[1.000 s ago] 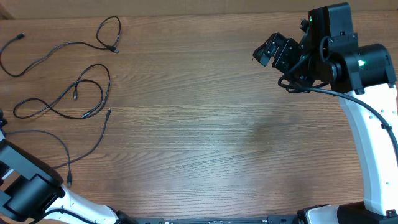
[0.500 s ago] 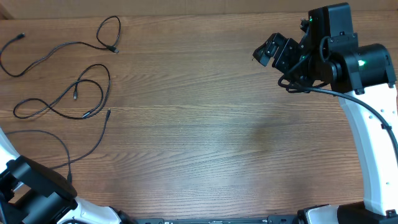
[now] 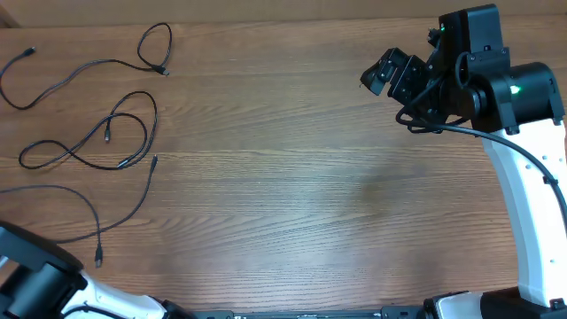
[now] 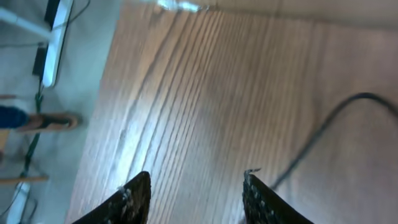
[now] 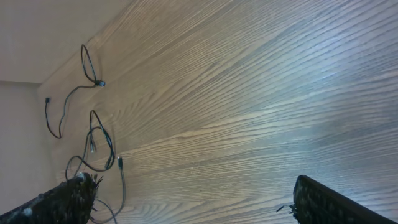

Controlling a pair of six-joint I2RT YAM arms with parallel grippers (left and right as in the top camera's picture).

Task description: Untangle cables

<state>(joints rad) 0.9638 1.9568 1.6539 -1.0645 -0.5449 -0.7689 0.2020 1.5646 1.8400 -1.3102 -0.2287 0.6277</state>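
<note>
**Three cables lie apart at the left; both grippers empty**

Closest to the robot's base, the left arm (image 3: 40,285) sits low at the near left corner of the wooden table (image 3: 292,195), only partly in the overhead view. Its wrist camera shows the left gripper (image 4: 196,200) with its two fingers spread and nothing but bare wood grain between them. A blurred black cord (image 4: 323,121) runs over the wood to the right of the fingers, not touching them. I cannot tell which cable it is.

The cables all lie on the left part of the table as separate loose strands.
- The nearest cable (image 3: 93,208) curves in from the left edge just beyond the left arm, and a small plug lies close to the arm.
- The middle cable (image 3: 156,115) lies beyond it in a few open, overlapping loops, with two plug ends inside them.
- The farthest cable (image 3: 106,61) lies near the far left edge. It wanders from a plug at the left to a narrow loop at its right end, apart from the middle one.

Far across the table, the right gripper (image 3: 381,73) hangs on the right arm (image 3: 523,204) above the far right area, well apart from every cable. Its fingers stand wide apart and hold nothing.
</note>
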